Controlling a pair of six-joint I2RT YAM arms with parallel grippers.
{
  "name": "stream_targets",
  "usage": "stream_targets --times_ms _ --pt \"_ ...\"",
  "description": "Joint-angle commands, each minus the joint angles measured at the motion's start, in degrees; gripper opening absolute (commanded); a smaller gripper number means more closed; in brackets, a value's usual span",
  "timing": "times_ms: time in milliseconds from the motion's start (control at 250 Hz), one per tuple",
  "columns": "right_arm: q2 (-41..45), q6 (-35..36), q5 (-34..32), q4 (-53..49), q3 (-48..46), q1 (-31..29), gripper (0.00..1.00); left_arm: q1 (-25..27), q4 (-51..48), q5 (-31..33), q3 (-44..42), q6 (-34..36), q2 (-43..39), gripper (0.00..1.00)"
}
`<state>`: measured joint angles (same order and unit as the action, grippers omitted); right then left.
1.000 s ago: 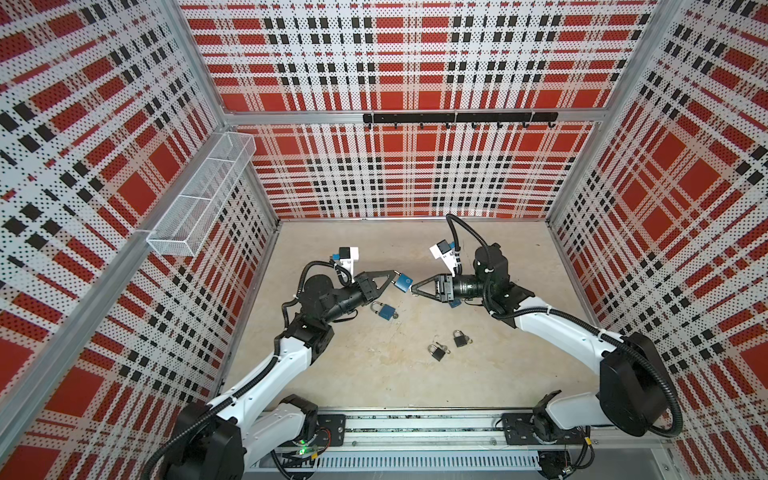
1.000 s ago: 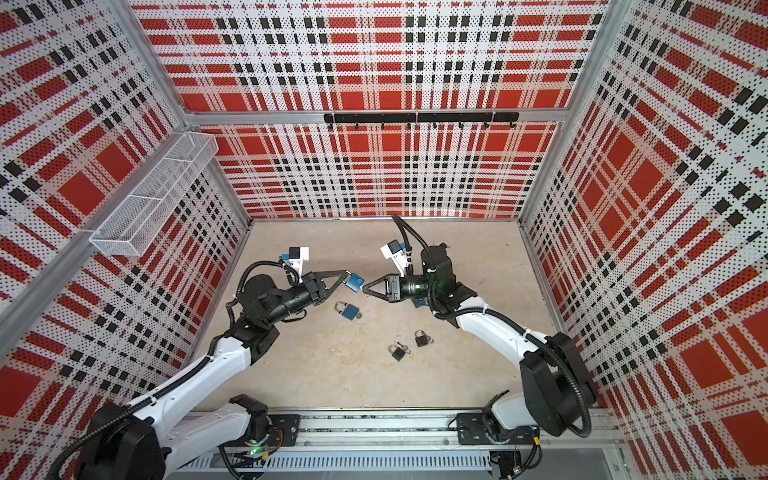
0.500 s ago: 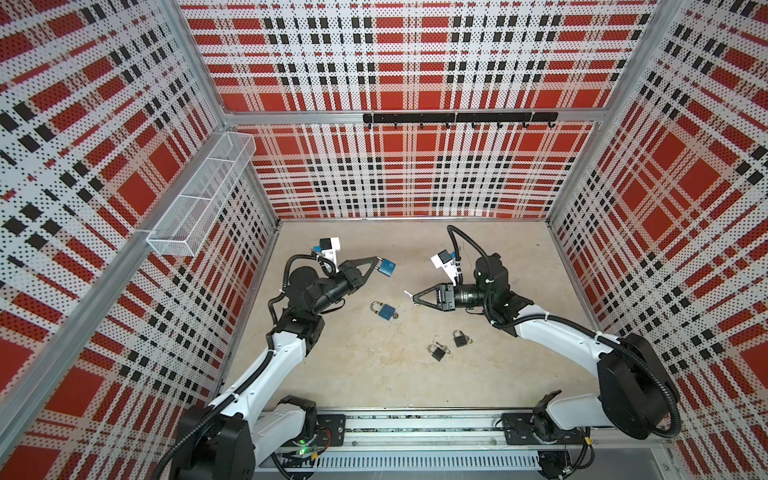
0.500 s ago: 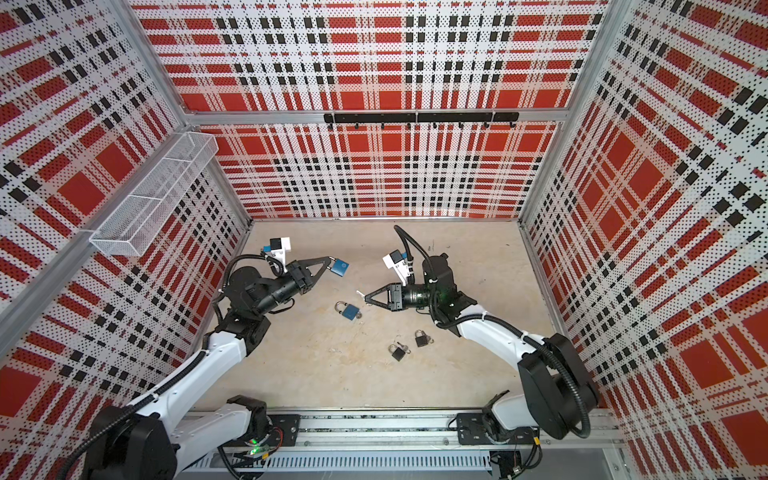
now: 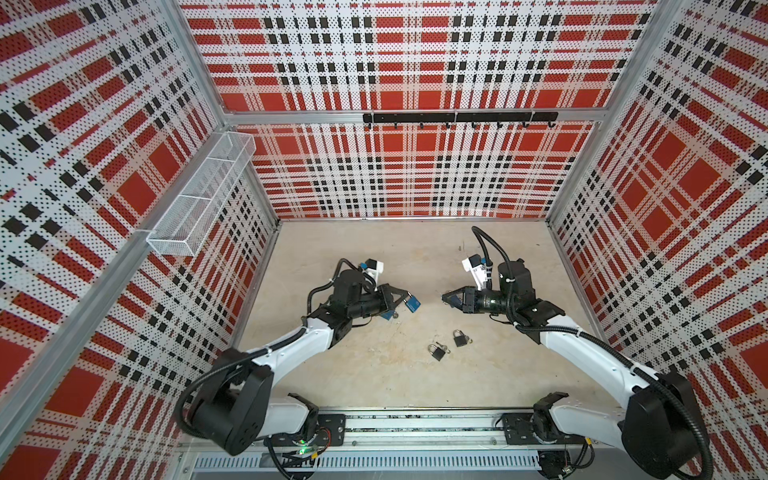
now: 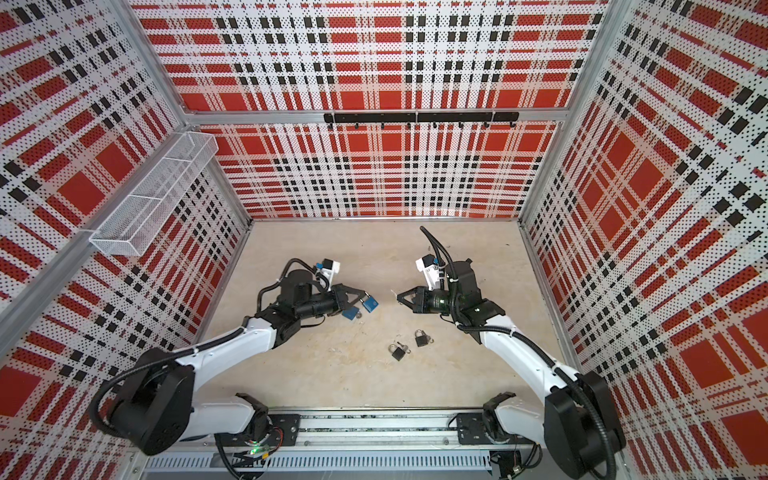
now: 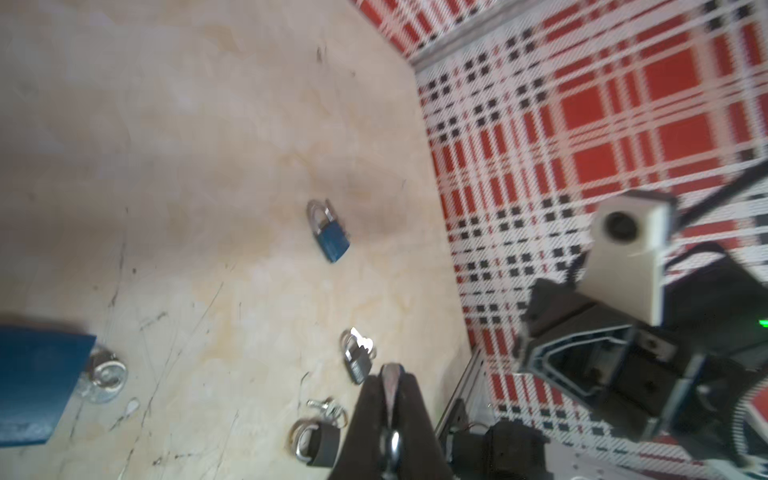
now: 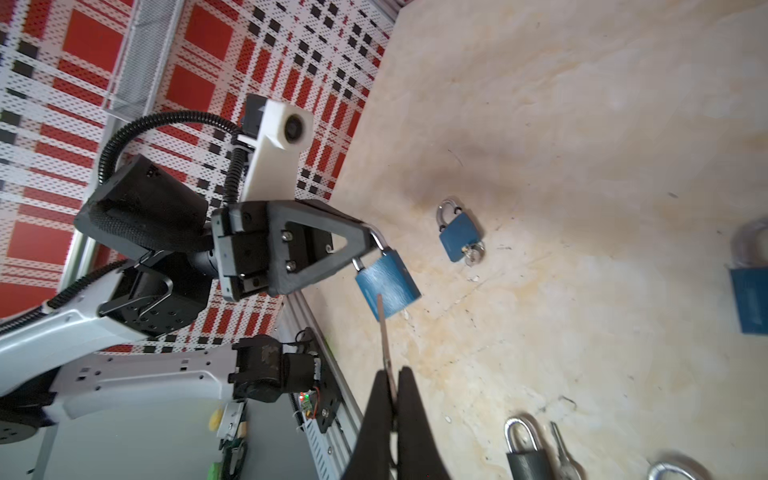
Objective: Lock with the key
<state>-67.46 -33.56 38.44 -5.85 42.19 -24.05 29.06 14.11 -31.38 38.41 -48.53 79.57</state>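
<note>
My left gripper (image 5: 402, 296) is shut on the steel shackle (image 7: 390, 384) of a blue padlock (image 8: 388, 284), which hangs tilted above the floor in both top views (image 6: 370, 304). My right gripper (image 5: 444, 298) faces it from the right, shut on a thin silver key (image 8: 384, 332) that points at the padlock's lower end. In both top views a short gap separates the key from the padlock. The padlock's body is out of the left wrist view.
A second blue padlock (image 8: 459, 237) with a key in it lies under my left gripper. A third blue padlock (image 7: 330, 232) lies beneath my right arm. Two black padlocks (image 5: 437, 351) (image 5: 460, 339) with keys lie nearer the front rail (image 5: 415, 424). A wire basket (image 5: 199, 195) hangs on the left wall.
The grippers, nearly touching a second ago, drew apart. My left gripper swung back with the padlock and has returned toward the middle. My right gripper has backed off to the right.
</note>
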Motion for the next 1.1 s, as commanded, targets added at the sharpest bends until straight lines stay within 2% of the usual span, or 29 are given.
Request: stream_targets --times_ms 0,196,412,712,1096 --pt "2.7 3.1 -5.0 -4.5 -2.5 1.4 0.00 3.2 -1.5 2.3 3.9 4.3 4.9 0.00" --pt "5.9 3.7 -7.3 -7.6 -5.0 3.5 0.00 7.8 -2.5 2.9 9.4 5.4 15.2 0.00" --pt "5.1 3.4 -8.0 -6.7 -7.1 3.5 0.00 9.9 -3.5 2.8 13.5 5.6 22.5 0.00" --pt "0.3 3.8 -7.8 -3.4 -7.7 3.5 0.00 9.6 -4.1 6.9 15.8 5.4 27.1 0.00" --pt "-6.3 4.3 -7.7 1.3 -6.2 2.9 0.00 7.6 -4.1 9.7 17.2 4.8 29.2 0.00"
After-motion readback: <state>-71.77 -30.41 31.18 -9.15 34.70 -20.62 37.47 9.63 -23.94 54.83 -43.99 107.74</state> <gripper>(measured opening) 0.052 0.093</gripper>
